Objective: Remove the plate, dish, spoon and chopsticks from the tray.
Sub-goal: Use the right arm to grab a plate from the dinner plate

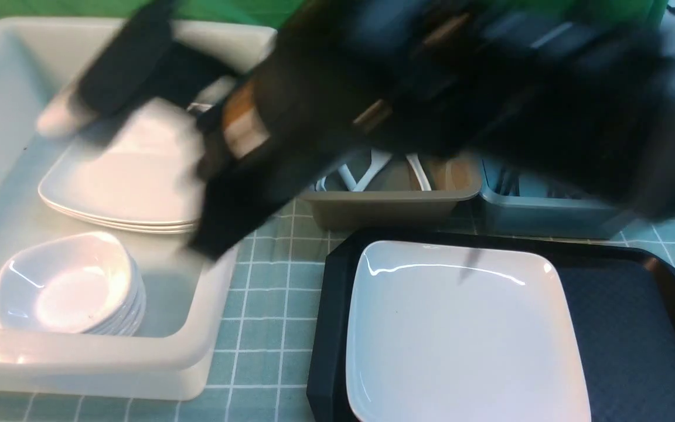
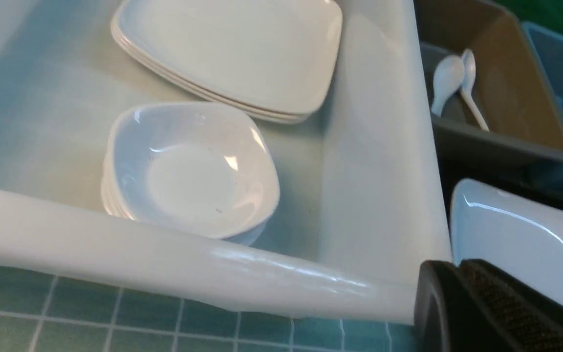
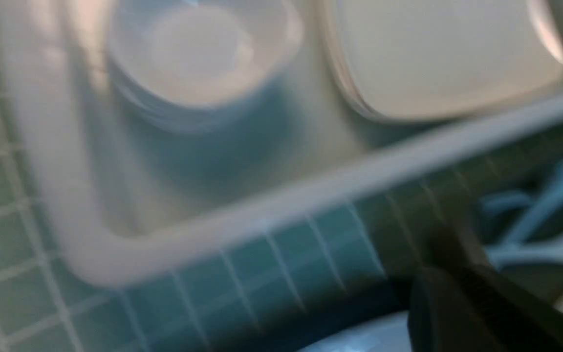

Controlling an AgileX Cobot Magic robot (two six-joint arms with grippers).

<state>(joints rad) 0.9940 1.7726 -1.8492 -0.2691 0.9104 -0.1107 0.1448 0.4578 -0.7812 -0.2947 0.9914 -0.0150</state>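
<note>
- The plate lay flat on the tray, toward the tray's 9 o'clock side, with nothing touching it.
- The white bin stood at 9 o'clock from the tray. It held a stack of small dishes, with a stack of plates at their 1 o'clock.
- The brown bin sat at 12 o'clock from the plate with white spoons inside. The blue bin was just beside it at 3 o'clock.
- The left gripper showed only one dark finger, so I could not tell whether it was apart or together.
- The right gripper was badly blurred, and its state was equally unclear.
</note>
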